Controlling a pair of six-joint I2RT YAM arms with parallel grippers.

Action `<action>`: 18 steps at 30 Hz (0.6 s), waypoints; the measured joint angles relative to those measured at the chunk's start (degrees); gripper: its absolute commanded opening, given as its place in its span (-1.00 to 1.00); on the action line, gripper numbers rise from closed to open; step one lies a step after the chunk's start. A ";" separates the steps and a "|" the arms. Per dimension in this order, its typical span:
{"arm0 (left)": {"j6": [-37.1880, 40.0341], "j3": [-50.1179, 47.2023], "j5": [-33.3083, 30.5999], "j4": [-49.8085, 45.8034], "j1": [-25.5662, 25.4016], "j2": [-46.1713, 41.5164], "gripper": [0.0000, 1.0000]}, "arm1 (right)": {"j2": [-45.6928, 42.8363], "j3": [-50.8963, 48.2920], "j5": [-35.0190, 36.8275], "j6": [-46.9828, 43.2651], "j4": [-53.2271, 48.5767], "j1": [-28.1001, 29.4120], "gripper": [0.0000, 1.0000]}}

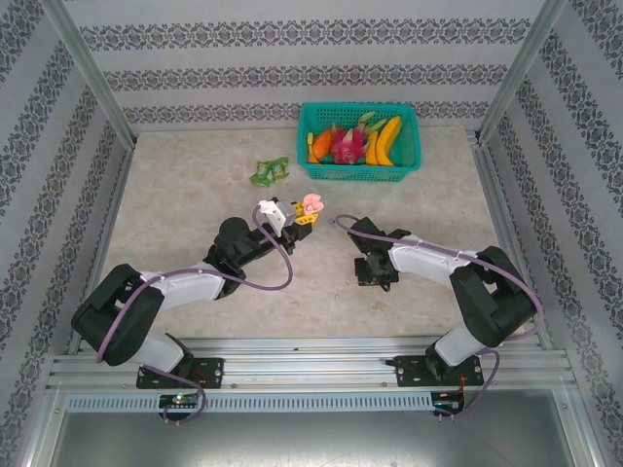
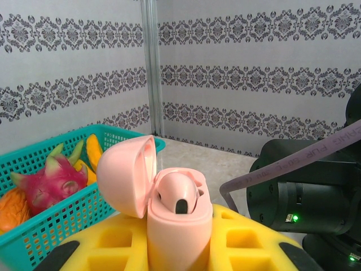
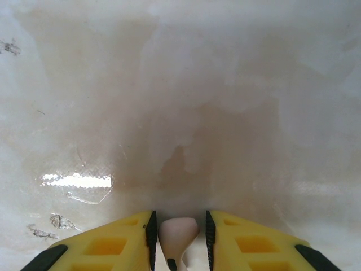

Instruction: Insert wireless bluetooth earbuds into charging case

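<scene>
My left gripper is raised above the table's middle and shut on the pink charging case. The case stands upright between the yellow fingers, with its lid swung open to the left. One pale pink earbud sits in the case's socket. My right gripper points straight down at the table, to the right of the case. In the right wrist view a second pale pink earbud lies on the table between the open jaws, with a thin gap to each pad.
A green basket of toy fruit stands at the back right, and its wall is close on the left in the left wrist view. A green toy lies at the back centre. The right arm's black body is near the case.
</scene>
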 measured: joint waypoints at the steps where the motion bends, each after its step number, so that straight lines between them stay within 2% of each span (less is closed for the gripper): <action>1: 0.00 0.00 0.00 0.00 0.00 0.00 -1.00 | -0.04 -0.02 0.00 -0.02 0.02 0.00 -0.41; 14: 0.00 0.00 0.00 0.39 0.00 0.55 -1.00 | -0.81 -0.63 0.00 0.00 0.42 0.11 -0.64; 18: -0.02 0.00 -0.02 0.39 0.00 0.55 -1.00 | -1.51 -1.01 -0.04 0.00 0.46 0.11 -0.66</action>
